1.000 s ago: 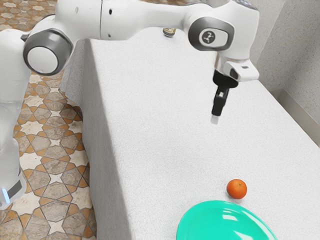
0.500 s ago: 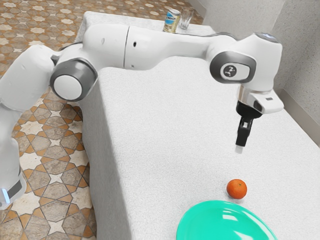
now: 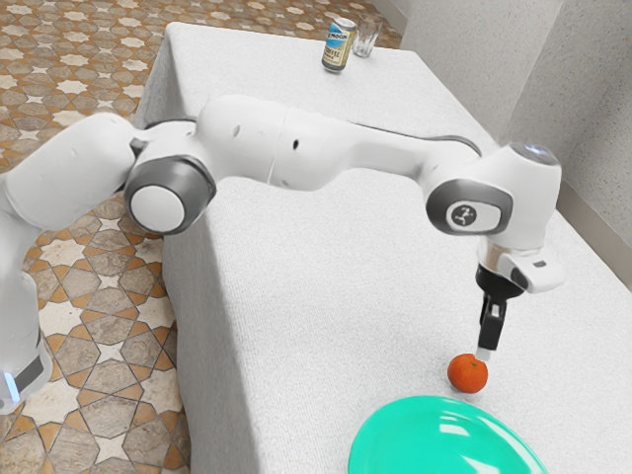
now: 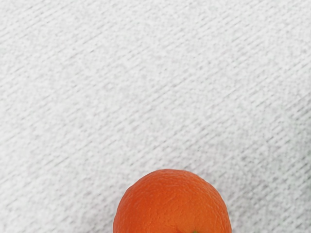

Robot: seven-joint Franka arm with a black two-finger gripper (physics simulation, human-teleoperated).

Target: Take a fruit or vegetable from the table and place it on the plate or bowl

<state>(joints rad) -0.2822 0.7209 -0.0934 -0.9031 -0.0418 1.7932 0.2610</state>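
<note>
At the exterior view's left lies a patterned tile floor [image 3: 79, 296] in brown, cream and grey stars. The white arm [image 3: 296, 158] rises there and reaches across toward the exterior view's right, with grey caps at its joints. The cap at the wrist joint bears a small white emblem, which spells no word that can be read.

The table [image 3: 296, 316] is covered in a white, finely ribbed cloth. At its far end stands a drink can [image 3: 339, 44] with a blue and pale yellow label. There is printing on it, but it is too small to read. Just beside the can, toward the exterior view's right, stands a clear drinking glass [image 3: 367, 36], upright.

At the table's near edge lies a turquoise plate [image 3: 434, 439], glossy and cut off by the frame. The orange [image 3: 467, 373] sits on the cloth just beyond the plate's rim, apart from it and not on it. It is round and bright orange, and it casts a small shadow beneath.

In the wrist view the orange [image 4: 172, 204] shows a dimpled peel and a faint greenish speck, with the ribbed cloth all round it.

The black gripper [image 3: 484, 351] points straight down, its pale tip at the top of the orange. It is seen edge-on as one thin bar, so whether it is spread or pressed together cannot be told, nor whether it touches the fruit.

Behind the table, at the exterior view's right, stands a grey speckled wall [image 3: 583, 89].
</note>
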